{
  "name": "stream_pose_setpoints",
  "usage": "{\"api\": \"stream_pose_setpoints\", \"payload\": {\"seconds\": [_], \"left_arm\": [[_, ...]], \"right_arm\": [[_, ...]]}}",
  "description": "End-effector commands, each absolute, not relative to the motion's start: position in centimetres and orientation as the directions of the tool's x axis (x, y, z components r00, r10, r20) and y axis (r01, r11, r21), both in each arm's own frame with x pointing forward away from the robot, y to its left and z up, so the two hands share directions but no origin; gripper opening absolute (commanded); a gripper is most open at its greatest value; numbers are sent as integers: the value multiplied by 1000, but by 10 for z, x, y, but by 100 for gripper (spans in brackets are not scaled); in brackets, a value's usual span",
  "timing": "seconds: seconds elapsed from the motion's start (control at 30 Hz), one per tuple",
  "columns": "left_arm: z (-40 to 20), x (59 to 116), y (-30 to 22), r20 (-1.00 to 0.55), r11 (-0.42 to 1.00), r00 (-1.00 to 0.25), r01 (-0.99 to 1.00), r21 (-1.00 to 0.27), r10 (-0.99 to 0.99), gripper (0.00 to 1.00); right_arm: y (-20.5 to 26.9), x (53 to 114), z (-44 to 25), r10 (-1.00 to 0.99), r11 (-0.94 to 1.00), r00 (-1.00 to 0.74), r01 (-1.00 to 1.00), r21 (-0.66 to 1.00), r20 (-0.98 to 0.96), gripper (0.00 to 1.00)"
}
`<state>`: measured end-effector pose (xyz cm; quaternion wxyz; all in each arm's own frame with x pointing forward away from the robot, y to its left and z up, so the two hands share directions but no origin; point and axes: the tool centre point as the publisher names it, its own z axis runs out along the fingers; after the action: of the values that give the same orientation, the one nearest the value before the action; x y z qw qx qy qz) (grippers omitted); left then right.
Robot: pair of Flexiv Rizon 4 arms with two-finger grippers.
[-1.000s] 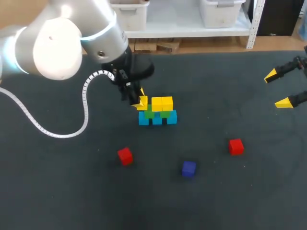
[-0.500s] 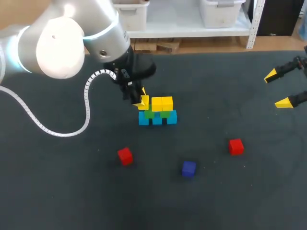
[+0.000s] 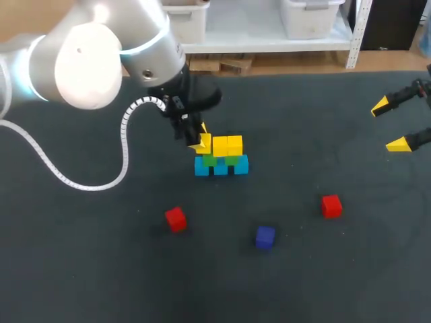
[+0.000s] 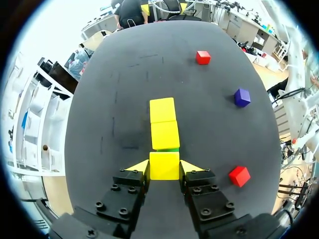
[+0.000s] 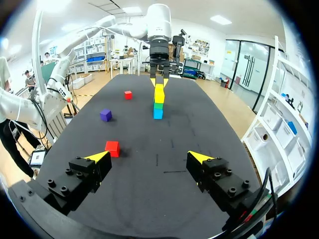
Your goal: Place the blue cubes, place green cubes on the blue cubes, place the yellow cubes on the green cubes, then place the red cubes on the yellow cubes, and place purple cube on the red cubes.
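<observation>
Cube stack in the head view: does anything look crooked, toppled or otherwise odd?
Nothing stands out. The stack stands upright, tiers roughly in line; the left gripper holds the end yellow cube level with its row.

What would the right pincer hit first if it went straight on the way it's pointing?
Probably the cube stack, where the left pincer grips a yellow cube. A red cube lies nearer, just beside one finger's path; whether it gets brushed is unclear.
</observation>
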<state>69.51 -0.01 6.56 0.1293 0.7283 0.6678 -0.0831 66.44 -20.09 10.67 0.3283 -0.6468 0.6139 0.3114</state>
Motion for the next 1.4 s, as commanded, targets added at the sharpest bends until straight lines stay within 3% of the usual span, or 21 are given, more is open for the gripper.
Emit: {"api": "stream_pose_setpoints", "payload": {"seconds": [0.03, 1.4], "left_arm": [[66, 698, -3, -290, -80, 97, 994, 70, 952, 0], [60, 698, -4, -284, -82, 94, 995, 55, 954, 0]], "right_arm": [[-201, 664, 106, -589, -31, 53, -999, -43, -807, 100], [-201, 664, 106, -589, -31, 53, -999, -43, -807, 100]]}}
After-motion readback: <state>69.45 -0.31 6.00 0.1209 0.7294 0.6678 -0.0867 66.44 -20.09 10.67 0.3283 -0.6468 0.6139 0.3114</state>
